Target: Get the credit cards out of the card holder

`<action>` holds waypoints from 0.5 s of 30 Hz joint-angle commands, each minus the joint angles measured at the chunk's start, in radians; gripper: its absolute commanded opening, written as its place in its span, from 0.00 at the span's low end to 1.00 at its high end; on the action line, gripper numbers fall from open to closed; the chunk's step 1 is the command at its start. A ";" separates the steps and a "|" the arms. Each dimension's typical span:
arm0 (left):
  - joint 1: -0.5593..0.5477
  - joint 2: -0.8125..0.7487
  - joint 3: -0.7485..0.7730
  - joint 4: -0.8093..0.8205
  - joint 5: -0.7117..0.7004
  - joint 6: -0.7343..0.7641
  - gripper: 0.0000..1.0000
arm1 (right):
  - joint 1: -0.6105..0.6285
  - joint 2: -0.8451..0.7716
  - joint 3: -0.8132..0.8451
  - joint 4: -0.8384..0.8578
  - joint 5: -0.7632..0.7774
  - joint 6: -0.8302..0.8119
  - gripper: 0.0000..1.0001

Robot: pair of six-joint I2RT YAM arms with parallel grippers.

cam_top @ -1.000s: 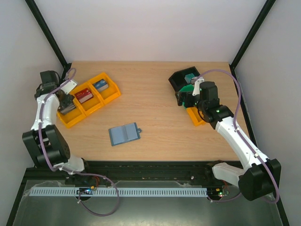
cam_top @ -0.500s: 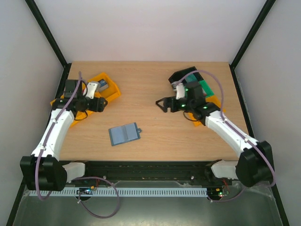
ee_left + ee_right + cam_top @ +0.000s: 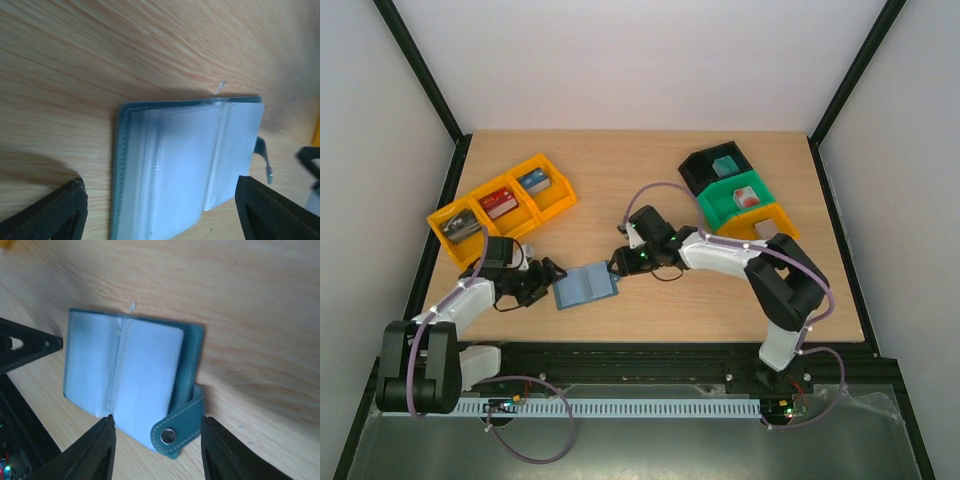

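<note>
The card holder lies open and flat on the wooden table, pale blue inside facing up. Its teal closing tab with a metal snap sticks out on the right side. The credit cards are hidden; only pale pocket sleeves show. My left gripper sits low at the holder's left edge, open, and in the left wrist view its fingers straddle the holder's width. My right gripper is at the holder's right edge, open, with the tab between its fingers and a gap on each side.
A row of orange trays with red, blue and grey blocks stands at the back left. A black tray, a green tray and an orange tray stand at the back right. Black frame posts rise at the table corners.
Both arms have swung in from the trays to the card holder, left from the left, right from the right. The right jaws have narrowed round the tab; the left jaws have widened a little.
</note>
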 commanded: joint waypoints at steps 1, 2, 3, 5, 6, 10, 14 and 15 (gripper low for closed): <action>-0.032 0.013 -0.051 0.107 -0.011 -0.144 0.84 | 0.031 0.073 0.064 0.033 -0.006 0.053 0.44; -0.037 0.018 -0.059 0.117 -0.015 -0.153 0.86 | 0.033 0.091 0.071 0.035 -0.005 0.059 0.43; -0.040 0.019 -0.068 0.131 -0.019 -0.162 0.86 | 0.034 0.108 0.075 0.036 -0.007 0.063 0.41; -0.044 0.022 -0.088 0.155 -0.013 -0.180 0.86 | 0.038 0.141 0.085 0.045 -0.022 0.077 0.38; -0.047 0.022 -0.097 0.163 -0.007 -0.189 0.85 | 0.041 0.154 0.087 0.056 -0.039 0.083 0.35; -0.055 0.020 -0.135 0.224 0.015 -0.230 0.84 | 0.057 0.204 0.090 0.114 -0.104 0.115 0.33; -0.059 0.021 -0.155 0.257 0.024 -0.252 0.84 | 0.061 0.233 0.113 0.157 -0.154 0.153 0.26; -0.061 0.023 -0.157 0.261 0.026 -0.254 0.83 | 0.062 0.238 0.119 0.170 -0.171 0.163 0.24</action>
